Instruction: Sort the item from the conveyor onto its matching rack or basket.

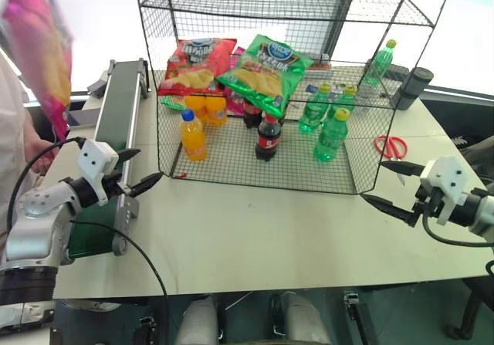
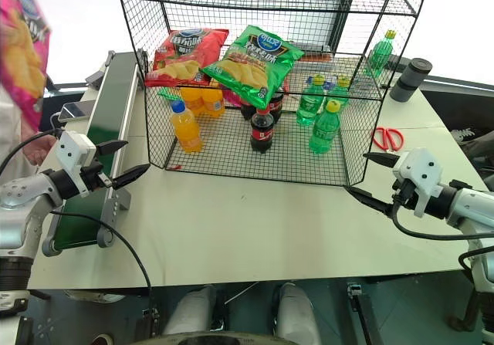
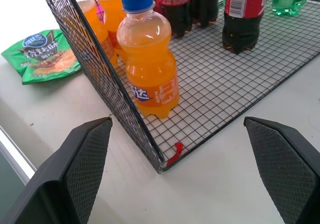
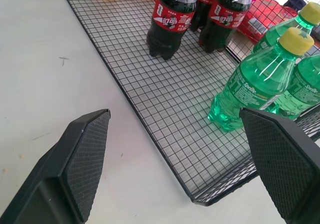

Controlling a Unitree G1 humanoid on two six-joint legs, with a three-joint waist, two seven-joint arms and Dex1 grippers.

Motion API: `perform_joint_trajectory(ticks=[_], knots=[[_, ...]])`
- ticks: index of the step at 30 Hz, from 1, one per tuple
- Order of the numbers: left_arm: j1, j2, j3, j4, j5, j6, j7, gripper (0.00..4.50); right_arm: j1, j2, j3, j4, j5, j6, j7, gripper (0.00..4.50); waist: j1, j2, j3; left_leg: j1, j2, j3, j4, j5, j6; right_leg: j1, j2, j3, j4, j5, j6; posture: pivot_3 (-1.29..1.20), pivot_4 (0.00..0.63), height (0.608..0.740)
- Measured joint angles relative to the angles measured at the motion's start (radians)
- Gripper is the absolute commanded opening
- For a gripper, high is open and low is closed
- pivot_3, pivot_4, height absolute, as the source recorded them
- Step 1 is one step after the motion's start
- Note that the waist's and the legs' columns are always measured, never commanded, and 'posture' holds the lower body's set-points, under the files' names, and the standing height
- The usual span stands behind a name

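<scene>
1. Left gripper (image 1: 137, 170), jaws spread and empty, hovers at the near end of the conveyor (image 1: 117, 121).
2. Right gripper (image 1: 392, 184), jaws spread and empty, hovers near the rack's (image 1: 255, 160) near right corner.
3. Magenta-pink chip bag (image 1: 37, 44) hangs at far left, beside a person's hand (image 1: 38, 156); not yet on the belt.
4. Judgement: sorting not begun.

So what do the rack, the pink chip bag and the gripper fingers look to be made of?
Rack: thin black wire mesh, seemingly coated metal, with an open see-through grid.
Pink chip bag: probably glossy plastic film, judging by its sheen, though blurred.
Left gripper fingers: matte black, likely hard plastic, with cross-hatched inner faces.
</scene>
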State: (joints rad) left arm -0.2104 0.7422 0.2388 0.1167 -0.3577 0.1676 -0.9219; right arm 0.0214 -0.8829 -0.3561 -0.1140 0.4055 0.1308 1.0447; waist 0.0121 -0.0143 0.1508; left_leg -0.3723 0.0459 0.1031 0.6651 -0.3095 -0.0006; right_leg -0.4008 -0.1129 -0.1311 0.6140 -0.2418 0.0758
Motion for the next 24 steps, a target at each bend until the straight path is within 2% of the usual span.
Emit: perform_joint_trajectory(ticks=[24], knots=[[0.049, 0.0, 0.002, -0.001, 0.0, 0.002, 0.011, 4.5, -0.061, 0.001, 0.041, 0.005, 0.0, 0.009, 0.0, 4.31, 0.0, 0.0, 0.0, 0.0, 0.0, 0.0, 0.0, 0.0, 0.0, 0.0, 0.0, 0.0, 0.0, 0.0, 0.0, 0.0, 0.15, 0.74]])
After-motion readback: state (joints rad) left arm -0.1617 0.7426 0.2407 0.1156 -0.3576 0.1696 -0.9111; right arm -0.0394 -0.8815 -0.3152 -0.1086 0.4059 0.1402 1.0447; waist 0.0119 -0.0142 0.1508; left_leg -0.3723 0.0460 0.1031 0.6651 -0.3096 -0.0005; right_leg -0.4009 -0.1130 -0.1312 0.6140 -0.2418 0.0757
